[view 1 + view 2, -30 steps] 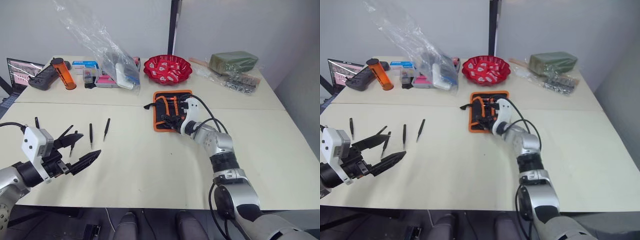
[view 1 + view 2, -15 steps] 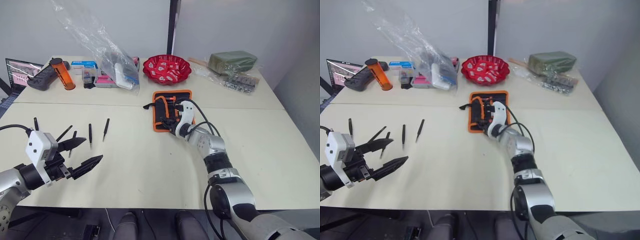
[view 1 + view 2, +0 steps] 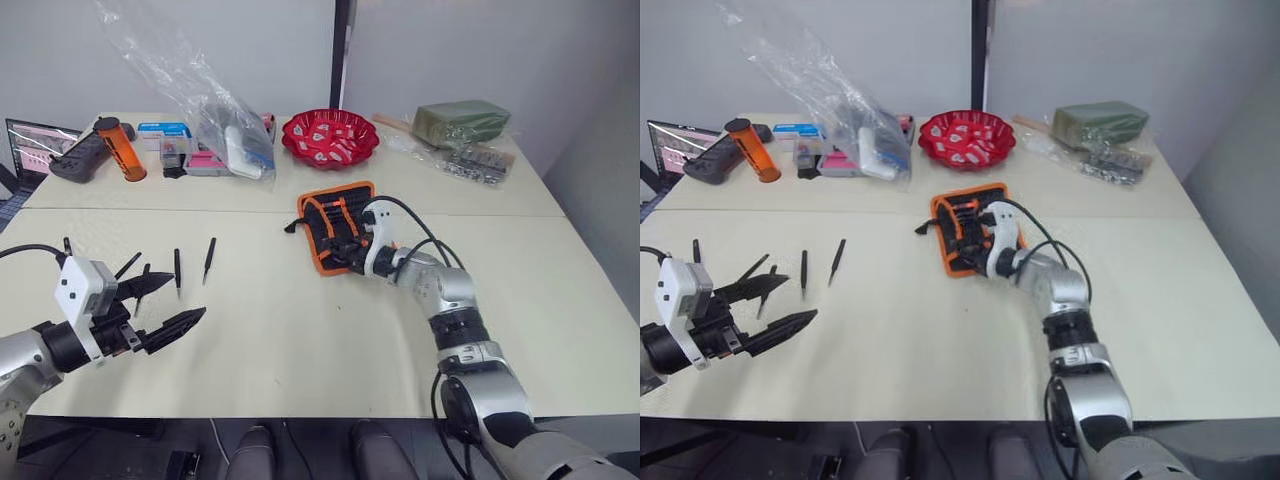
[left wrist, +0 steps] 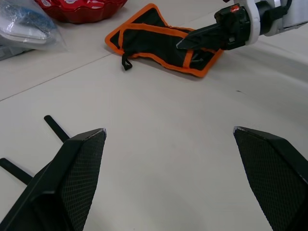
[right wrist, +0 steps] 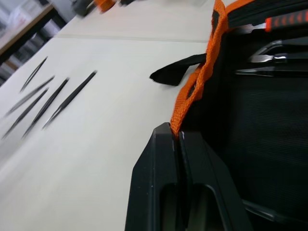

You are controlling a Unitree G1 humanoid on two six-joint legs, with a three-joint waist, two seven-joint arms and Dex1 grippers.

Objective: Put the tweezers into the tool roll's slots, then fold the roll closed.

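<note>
With the right end effector (image 5: 179,144) pinched on the orange edge of the tool roll (image 3: 335,226) mid-worktop, probably repositioning it, drag gently and flat toward the front edge of the table.

The right gripper (image 5: 179,137) covers the near edge of the tool roll (image 3: 335,222) where its fingers close on the orange binding, so the fabric beneath them is hidden. In the right wrist view the roll is cut off by the picture's edge, and the tools tucked in it are only partly in frame. The slots (image 5: 269,110) are black on black and cannot be told apart. The tweezers (image 3: 209,258) are too small in the eye views to make out their tips, and 1 of them is partly hidden behind the left gripper (image 3: 155,307). The clear plastic bag (image 3: 225,130) blurs what lies inside it.
</note>
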